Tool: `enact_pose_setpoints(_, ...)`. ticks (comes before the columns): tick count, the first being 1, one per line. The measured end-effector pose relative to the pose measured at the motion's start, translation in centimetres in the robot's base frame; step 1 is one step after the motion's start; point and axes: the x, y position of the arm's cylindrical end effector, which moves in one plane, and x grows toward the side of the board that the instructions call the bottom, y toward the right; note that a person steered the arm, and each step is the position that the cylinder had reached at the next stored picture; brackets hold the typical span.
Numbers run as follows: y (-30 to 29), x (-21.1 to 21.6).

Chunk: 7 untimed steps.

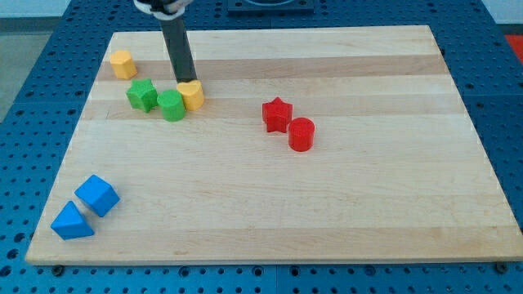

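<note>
My tip [185,82] rests against the top side of a yellow block [193,95] left of the board's middle. That yellow block touches a green cylinder [172,105] on its left. A green star [142,95] sits just left of the cylinder. A second yellow block [122,64] lies alone near the top left corner, well left of the tip.
A red star [277,113] and a red cylinder [301,134] sit together near the centre of the wooden board [343,204]. A blue cube [97,195] and a blue wedge [71,221] lie at the bottom left corner. Blue perforated table surrounds the board.
</note>
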Motion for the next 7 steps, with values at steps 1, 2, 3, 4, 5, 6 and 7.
enact_pose_setpoints(1,0.1,-6.3)
enact_pose_setpoints(2,-6.8,-9.9)
enact_pose_setpoints(3,-15.7,-10.5)
enact_pose_setpoints(4,-13.9,-6.4)
enact_pose_setpoints(5,-8.5,-2.3)
enact_pose_setpoints(6,-7.7,-2.5)
enact_pose_setpoints(7,-14.0,-2.9)
